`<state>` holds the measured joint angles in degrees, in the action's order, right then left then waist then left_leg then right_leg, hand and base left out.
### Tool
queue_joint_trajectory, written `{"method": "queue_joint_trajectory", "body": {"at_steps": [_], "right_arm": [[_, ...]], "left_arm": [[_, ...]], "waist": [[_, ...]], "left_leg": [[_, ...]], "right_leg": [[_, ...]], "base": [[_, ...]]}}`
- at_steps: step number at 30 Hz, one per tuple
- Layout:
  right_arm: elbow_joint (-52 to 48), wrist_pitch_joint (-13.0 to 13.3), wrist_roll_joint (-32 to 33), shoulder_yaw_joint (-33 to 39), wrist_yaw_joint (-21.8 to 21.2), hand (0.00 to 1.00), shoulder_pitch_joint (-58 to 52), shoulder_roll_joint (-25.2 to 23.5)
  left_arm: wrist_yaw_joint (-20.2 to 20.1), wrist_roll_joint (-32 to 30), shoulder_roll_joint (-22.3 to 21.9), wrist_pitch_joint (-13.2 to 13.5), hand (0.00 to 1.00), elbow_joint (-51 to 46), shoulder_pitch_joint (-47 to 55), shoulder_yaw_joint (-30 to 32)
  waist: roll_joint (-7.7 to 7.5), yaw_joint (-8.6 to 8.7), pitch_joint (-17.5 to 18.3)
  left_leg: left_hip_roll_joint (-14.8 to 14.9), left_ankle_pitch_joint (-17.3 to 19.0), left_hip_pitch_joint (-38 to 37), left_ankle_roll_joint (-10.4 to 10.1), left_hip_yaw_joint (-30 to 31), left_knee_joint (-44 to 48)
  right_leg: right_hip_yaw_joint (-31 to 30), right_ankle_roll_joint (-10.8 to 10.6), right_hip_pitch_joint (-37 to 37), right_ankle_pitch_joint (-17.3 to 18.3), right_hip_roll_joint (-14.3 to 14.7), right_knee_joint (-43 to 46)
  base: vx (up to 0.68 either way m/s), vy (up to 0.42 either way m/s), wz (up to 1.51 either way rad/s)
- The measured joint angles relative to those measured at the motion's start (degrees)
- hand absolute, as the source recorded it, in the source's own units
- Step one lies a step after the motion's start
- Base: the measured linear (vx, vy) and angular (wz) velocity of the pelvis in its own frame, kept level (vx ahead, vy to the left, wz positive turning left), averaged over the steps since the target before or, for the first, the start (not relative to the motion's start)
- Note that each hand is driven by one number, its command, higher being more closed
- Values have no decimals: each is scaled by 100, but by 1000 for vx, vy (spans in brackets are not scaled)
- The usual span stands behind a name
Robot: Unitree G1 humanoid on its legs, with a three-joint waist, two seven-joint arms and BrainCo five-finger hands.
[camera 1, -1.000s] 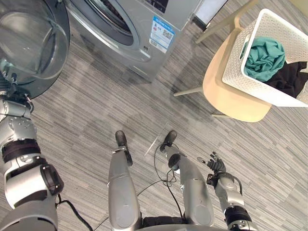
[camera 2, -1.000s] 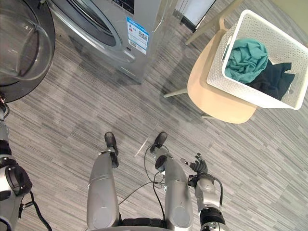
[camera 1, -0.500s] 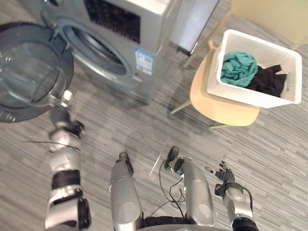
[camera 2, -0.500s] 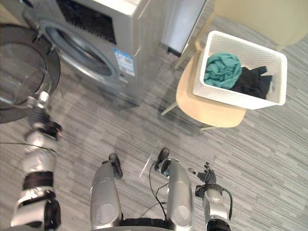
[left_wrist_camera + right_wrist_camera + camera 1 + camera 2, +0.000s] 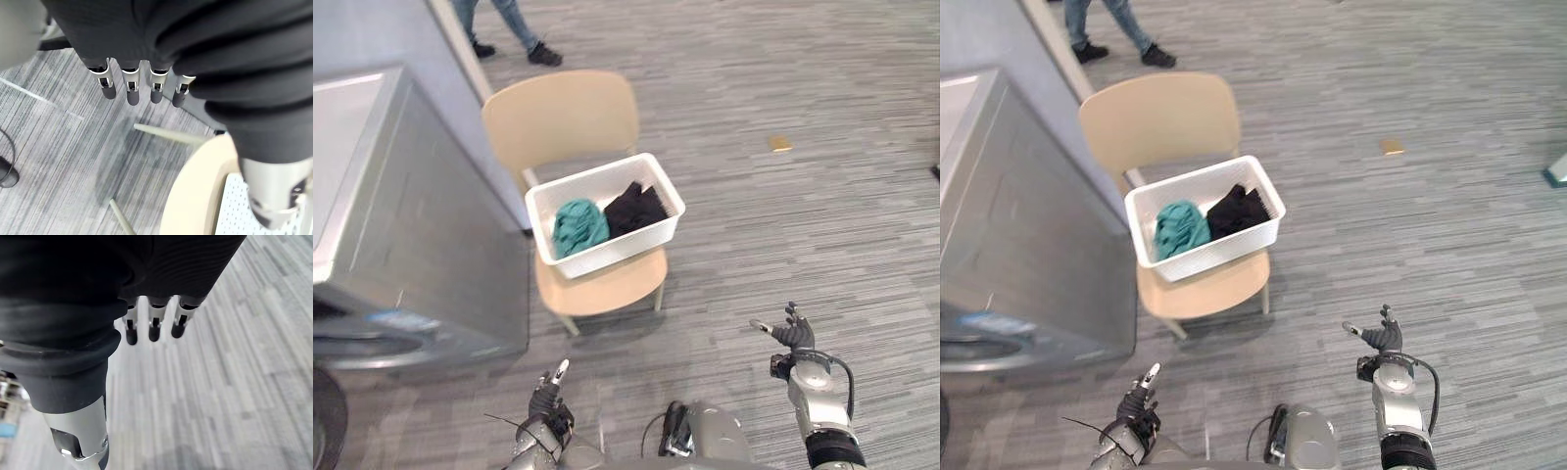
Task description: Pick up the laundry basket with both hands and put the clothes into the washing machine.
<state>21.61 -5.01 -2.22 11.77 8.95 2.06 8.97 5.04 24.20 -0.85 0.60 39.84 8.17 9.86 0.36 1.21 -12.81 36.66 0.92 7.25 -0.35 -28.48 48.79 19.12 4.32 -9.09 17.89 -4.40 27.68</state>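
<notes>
1. One large silver washing machine [image 5: 401, 225] stands just beside the chair [image 5: 563, 117], on the robot's left of it. The loaded basket would have to swing past the machine's near corner, and a knock there could jolt it.
2. The pale wooden chair carries the load on its seat. A person's legs [image 5: 514, 24] show well behind its backrest.
3. The white laundry basket [image 5: 607, 250] sits skewed on the chair seat, not yet lifted. If one side is gripped before the other, or higher, it will likely tip or slide off the seat's front edge.
4. Inside the basket lie a teal garment [image 5: 579, 225] and a black garment [image 5: 634, 208], side by side. They are loose, so a tilt would probably spill them onto the floor.
5. The right hand [image 5: 791, 338] hangs well apart from the chair, on the robot's right of it, with fingers spread and grasping nothing.
6. The left hand [image 5: 548, 397] is near the chair's front legs, fingers straight and empty. It is closer than the right, so an uneven reach is the main risk.
</notes>
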Motion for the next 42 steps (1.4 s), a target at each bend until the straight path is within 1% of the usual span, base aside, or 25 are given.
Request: {"method": "queue_joint_trajectory", "body": {"at_steps": [2, 3, 4, 5, 6, 7, 8, 9, 10, 11, 12, 15, 18, 19, 20, 22, 24, 25, 26, 27, 28, 29, 33, 35, 42], "right_arm": [[-650, 26, 79, -98, 101, 0, 35, 15], [-795, 38, 105, -100, 130, 0, 44, -26], [-1025, 94, 118, -146, 213, 0, 131, -108], [-1206, 157, 123, -255, 261, 0, 330, -172], [-1274, 224, 124, -332, 278, 0, 448, -191], [-1423, 319, 122, -534, 340, 0, 678, -221], [-1507, 446, 123, -755, 357, 0, 879, -267], [-1542, 475, 122, -875, 358, 0, 949, -342], [-1679, 510, 115, -1158, 354, 0, 1032, -455], [-1777, 554, 93, -1384, 341, 0, 1072, -482], [-1872, 634, -34, -1759, 315, 0, 1130, -527], [-1929, 813, -473, -2583, 181, 0, 1203, -667], [-1925, 917, -858, -3214, -59, 0, 1193, -749], [-1901, 921, -967, -3382, -166, 0, 1189, -699], [-1878, 921, -995, -3472, -188, 0, 1195, -660], [-1793, 907, -1162, -3585, -310, 0, 1144, -577], [-1705, 864, -1359, -3614, -411, 0, 1147, -493], [-1570, 855, -1566, -3621, -420, 0, 1229, -497], [-1301, 854, -1718, -3658, -428, 0, 1338, -483], [-880, 795, -1905, -3741, -460, 0, 1466, -470], [-643, 746, -2050, -3799, -549, 0, 1552, -443], [-548, 710, -2119, -3864, -574, 0, 1603, -427], [-16, 630, -2577, -3980, -660, 0, 1920, -423], [517, 564, -2805, -3964, -640, 0, 2425, -436], [1135, 429, -2942, -3524, -365, 0, 3784, -830]], "left_arm": [[15, 11, 28, 18, 0, 247, -187, -93], [21, 16, 30, 17, 0, 326, -244, -105], [37, 30, 46, 18, 0, 449, -333, -163], [42, 37, 68, 17, 0, 549, -419, -242], [43, 37, 85, 15, 0, 587, -465, -301], [42, 31, 99, 23, 0, 648, -540, -378], [50, -1, 112, 40, 0, 745, -593, -457], [52, -7, 124, 47, 0, 809, -614, -484], [51, -5, 167, 45, 0, 956, -670, -527], [47, -3, 177, 48, 0, 1002, -687, -528], [43, -8, 180, 48, 0, 1061, -701, -543], [-1, -114, 293, 91, 0, 1272, -714, -578], [-14, -453, 482, 80, 0, 1565, -773, -716], [1, -598, 527, 48, 0, 1747, -897, -726], [1, -667, 530, 16, 0, 1857, -969, -737], [-2, -906, 542, -28, 0, 2054, -1102, -786], [-3, -995, 559, -34, 0, 2103, -1137, -784], [-2, -1036, 632, -24, 0, 2084, -1143, -772], [12, -1036, 649, -15, 0, 2089, -1166, -733], [11, -1034, 558, -8, 0, 2039, -1087, -685], [5, -1029, 534, 12, 0, 2019, -1046, -667], [1, -1025, 531, 19, 0, 2019, -1047, -620], [-14, -943, 535, 49, 0, 1985, -1061, -377], [-12, -904, 503, 76, 0, 1911, -1082, -160], [10, -831, 540, 94, 0, 1838, -1207, 443]], "waist": [[29, -29, 23], [31, -32, 24], [46, -53, 36], [57, -74, 44], [55, -88, 42], [60, -172, 46], [65, -242, 63], [22, -245, 70], [-73, -223, 121], [-96, -251, 134], [-122, -307, 150], [-168, -385, 182], [-183, -353, 212], [-109, -385, 197], [-152, -385, 223], [-93, -342, 193], [-203, -353, 258], [-407, -367, 290], [-333, -367, 257], [-166, -468, 318], [-109, -551, 340], [-92, -544, 341], [-161, -624, 299], [-214, -847, 245], [-393, -1217, -336]], "left_leg": [[-785, 577, 419, -141, 179, -4], [-939, 698, 510, -153, 117, -41], [-1279, 914, 638, -163, -66, -207], [-1667, 1043, 756, -101, -236, -479], [-1895, 1064, 834, -60, -238, -701], [-2322, 1042, 922, -12, -175, -1359], [-2572, 865, 798, 289, -125, -2111], [-2629, 885, 694, 355, -125, -2281], [-2766, 831, 581, 443, -114, -2508], [-2819, 842, 463, 474, -120, -2621], [-2886, 863, 284, 505, -124, -2692], [-2847, 910, 46, 566, -109, -2585], [-2647, 909, -38, 564, 237, -2741], [-2614, 907, -69, 561, 502, -2961], [-2590, 902, -85, 550, 598, -3059], [-2537, 794, -67, 375, 926, -3208], [-2598, 736, 5, 190, 1146, -3130], [-2743, 820, 74, -11, 1230, -2959], [-2721, 886, 140, -184, 1398, -2802], [-2533, 826, 224, -272, 1424, -2773], [-2439, 780, 281, -344, 1457, -2856], [-2403, 748, 320, -392, 1504, -2912], [-2365, 582, 543, -529, 1828, -3036], [-2380, 537, 747, -506, 1968, -2996], [-2495, 336, 1236, -441, 2317, -3014]], "right_leg": [[8, -5, 394, -47, 84, -455], [47, -9, 510, -49, 107, -554], [114, -13, 706, -52, 142, -728], [148, -20, 836, -56, 148, -844], [155, -27, 876, -59, 139, -887], [153, -34, 895, -61, 120, -876], [133, -183, 938, -65, 164, -888], [138, -243, 1001, -84, 155, -956], [167, -436, 1144, -218, 138, -1211], [176, -544, 1307, -320, 149, -1406], [177, -573, 1527, -409, 135, -1568], [135, -595, 1661, -515, 107, -1285], [118, -519, 1066, -610, 129, -22], [116, -475, 807, -208, 106, 113], [122, -438, 676, -100, 53, 131], [81, -437, 284, -56, -266, 1], [-6, -616, 219, -452, -563, -683], [-75, -723, 282, -1380, -835, -1225], [-102, -1113, 391, -1207, -836, -1194], [-20, -994, 403, -1292, -631, -1320], [44, -972, 430, -1306, -498, -1497], [106, -936, 429, -1331, -444, -1554], [429, -899, 434, -1355, -329, -1688], [571, -873, 438, -1486, -258, -1923], [921, -865, 420, -1816, -177, -2457]], "base": [[240, -122, -17], [204, -21, 25], [208, 33, 26], [211, 53, 21], [209, 87, 3], [270, 122, -15], [228, 106, -13], [303, 105, 12], [211, 55, 27], [302, 73, 26], [222, 41, 4], [163, 3, 0], [91, -86, 14], [78, -158, 12], [85, -182, 18], [108, -222, 50], [104, -258, 84], [111, -333, 88], [90, -356, 67], [46, -320, 29], [0, -204, 6], [3, -156, 17], [-5, -101, 37], [-19, -9, 29], [-46, 30, 27]]}}
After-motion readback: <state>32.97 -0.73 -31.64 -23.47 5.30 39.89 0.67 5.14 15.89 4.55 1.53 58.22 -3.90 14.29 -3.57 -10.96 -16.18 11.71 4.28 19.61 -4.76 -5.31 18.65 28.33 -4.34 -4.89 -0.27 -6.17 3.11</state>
